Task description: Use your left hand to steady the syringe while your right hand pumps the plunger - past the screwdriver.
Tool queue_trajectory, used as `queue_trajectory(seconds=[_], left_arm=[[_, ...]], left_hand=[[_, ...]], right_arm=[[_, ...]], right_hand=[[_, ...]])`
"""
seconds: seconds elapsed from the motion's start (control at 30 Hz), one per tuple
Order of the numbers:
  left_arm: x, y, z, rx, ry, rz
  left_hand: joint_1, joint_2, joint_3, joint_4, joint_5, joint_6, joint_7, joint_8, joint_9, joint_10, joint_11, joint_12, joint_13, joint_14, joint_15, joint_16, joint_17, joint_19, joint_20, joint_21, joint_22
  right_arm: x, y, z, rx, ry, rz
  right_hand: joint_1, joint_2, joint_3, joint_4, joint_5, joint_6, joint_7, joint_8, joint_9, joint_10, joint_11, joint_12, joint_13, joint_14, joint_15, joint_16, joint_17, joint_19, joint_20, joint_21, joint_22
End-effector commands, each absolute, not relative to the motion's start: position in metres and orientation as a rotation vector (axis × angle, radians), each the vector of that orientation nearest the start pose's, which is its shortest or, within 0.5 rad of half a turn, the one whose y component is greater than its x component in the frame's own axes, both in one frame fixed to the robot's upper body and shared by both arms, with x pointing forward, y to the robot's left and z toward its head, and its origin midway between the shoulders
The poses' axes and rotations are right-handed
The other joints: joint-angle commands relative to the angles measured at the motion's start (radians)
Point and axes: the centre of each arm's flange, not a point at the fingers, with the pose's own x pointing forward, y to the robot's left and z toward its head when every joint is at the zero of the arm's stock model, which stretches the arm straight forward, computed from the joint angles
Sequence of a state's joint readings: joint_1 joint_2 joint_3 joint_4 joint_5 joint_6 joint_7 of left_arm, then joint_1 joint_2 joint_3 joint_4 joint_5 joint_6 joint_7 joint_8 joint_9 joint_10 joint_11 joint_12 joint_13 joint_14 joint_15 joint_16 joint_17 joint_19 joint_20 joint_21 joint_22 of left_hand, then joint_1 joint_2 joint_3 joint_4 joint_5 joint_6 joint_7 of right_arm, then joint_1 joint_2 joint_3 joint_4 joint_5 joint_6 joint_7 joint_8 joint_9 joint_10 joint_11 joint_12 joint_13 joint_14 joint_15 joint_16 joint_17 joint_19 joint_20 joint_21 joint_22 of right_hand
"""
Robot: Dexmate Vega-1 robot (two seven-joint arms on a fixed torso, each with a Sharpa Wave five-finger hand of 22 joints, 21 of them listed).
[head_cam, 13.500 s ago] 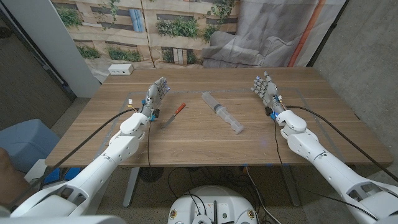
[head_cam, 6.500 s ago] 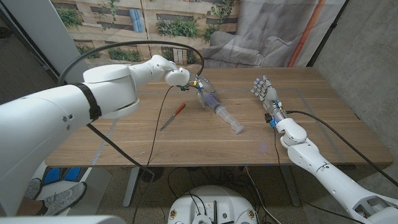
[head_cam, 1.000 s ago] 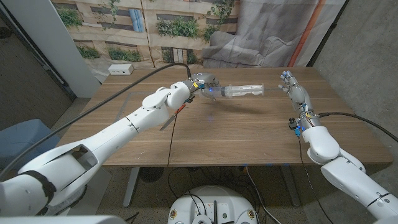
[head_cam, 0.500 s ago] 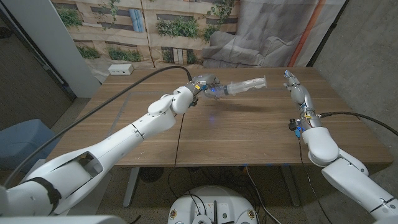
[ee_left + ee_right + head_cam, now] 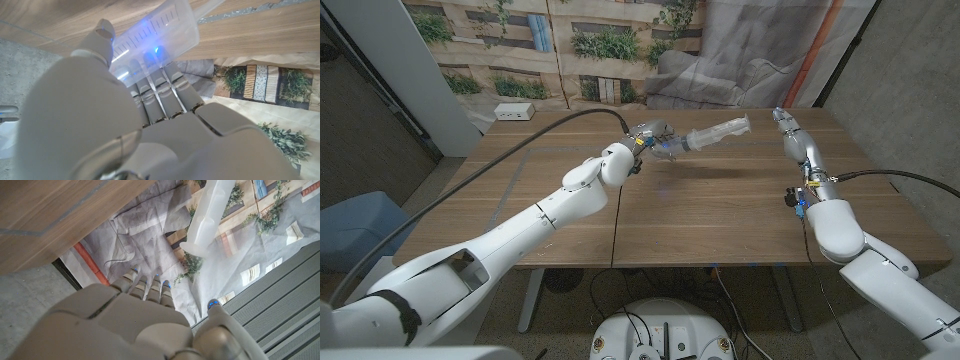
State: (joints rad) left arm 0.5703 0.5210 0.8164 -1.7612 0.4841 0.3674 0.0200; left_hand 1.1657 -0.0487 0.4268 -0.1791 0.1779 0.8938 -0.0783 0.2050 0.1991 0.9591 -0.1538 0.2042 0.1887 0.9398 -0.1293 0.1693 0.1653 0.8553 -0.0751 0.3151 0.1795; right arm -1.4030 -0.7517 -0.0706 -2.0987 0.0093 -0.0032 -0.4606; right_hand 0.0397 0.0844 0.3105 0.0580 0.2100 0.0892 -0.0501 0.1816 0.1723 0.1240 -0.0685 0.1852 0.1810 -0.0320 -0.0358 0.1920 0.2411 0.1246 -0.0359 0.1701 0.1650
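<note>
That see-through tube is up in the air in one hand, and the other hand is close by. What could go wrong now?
The left hand holds the syringe by one end only, above the table, so a push might tilt it or knock it loose. The right hand is not touching the plunger end and could miss it.

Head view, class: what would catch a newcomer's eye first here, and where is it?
The large clear plastic syringe stands out, held up off the wooden table at its far side by the silver-grey left hand, which grips its barrel. Just right of its plunger end, the silver-grey right hand reaches toward it without touching.
</note>
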Motion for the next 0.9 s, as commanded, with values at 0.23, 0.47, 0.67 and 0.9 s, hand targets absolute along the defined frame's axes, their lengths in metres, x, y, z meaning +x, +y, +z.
queue_trajectory(seconds=[0.23,0.47,0.67,0.9], left_arm=[[0.5955,0.07,0.0559,1.185,-0.748,-0.102],[0.5953,0.0695,0.0528,1.144,-0.74,-0.114],[0.5974,0.0693,0.053,1.125,-0.737,-0.109],[0.6013,0.065,0.0525,1.108,-0.732,-0.119]], left_hand=[[-0.031,0.111,0.022,0.017,0.009,0.075,0.04,-0.001,0.001,0.033,-0.03,0.0,0.005,0.001,-0.104,0.005,0.003,0.027,-0.122,0.006,0.003],[-0.034,0.113,0.024,0.015,0.009,0.075,0.039,-0.002,0.001,0.032,-0.028,-0.001,0.005,-0.001,-0.103,0.005,0.003,0.027,-0.122,0.005,0.003],[-0.037,0.115,0.026,0.015,0.01,0.073,0.04,-0.003,0.001,0.034,-0.027,-0.001,0.005,0.0,-0.103,0.005,0.003,0.025,-0.12,0.004,0.003],[-0.04,0.117,0.028,0.014,0.009,0.077,0.04,-0.002,0.002,0.036,-0.025,-0.001,0.005,0.0,-0.104,0.006,0.004,0.028,-0.121,0.005,0.003]], right_arm=[[0.4657,-0.3005,-0.0081,-0.8,-0.765,-0.295],[0.4666,-0.299,-0.0122,-0.869,-0.754,-0.297],[0.4691,-0.3,-0.0167,-0.931,-0.762,-0.305],[0.4686,-0.2965,-0.0162,-0.951,-0.777,-0.304]], right_hand=[[-0.002,0.013,0.012,-0.006,-0.001,0.019,-0.006,0.007,0.0,0.026,-0.004,0.007,-0.001,0.048,-0.007,0.022,-0.016,-0.09,-0.019,0.0,0.004],[-0.009,0.01,0.013,-0.004,-0.003,0.008,-0.009,0.001,0.0,0.012,-0.011,-0.001,-0.002,-0.016,-0.032,-0.001,-0.023,-0.094,-0.022,0.011,0.004],[-0.011,0.008,0.014,-0.004,-0.004,0.01,-0.014,0.002,0.0,0.013,-0.025,-0.001,-0.002,-0.055,-0.048,-0.01,-0.024,-0.098,-0.019,0.013,0.004],[-0.014,0.012,0.016,-0.001,-0.004,0.018,-0.022,0.005,0.0,0.018,-0.036,0.0,-0.002,-0.057,-0.049,-0.005,-0.024,-0.093,-0.021,0.016,0.005]])
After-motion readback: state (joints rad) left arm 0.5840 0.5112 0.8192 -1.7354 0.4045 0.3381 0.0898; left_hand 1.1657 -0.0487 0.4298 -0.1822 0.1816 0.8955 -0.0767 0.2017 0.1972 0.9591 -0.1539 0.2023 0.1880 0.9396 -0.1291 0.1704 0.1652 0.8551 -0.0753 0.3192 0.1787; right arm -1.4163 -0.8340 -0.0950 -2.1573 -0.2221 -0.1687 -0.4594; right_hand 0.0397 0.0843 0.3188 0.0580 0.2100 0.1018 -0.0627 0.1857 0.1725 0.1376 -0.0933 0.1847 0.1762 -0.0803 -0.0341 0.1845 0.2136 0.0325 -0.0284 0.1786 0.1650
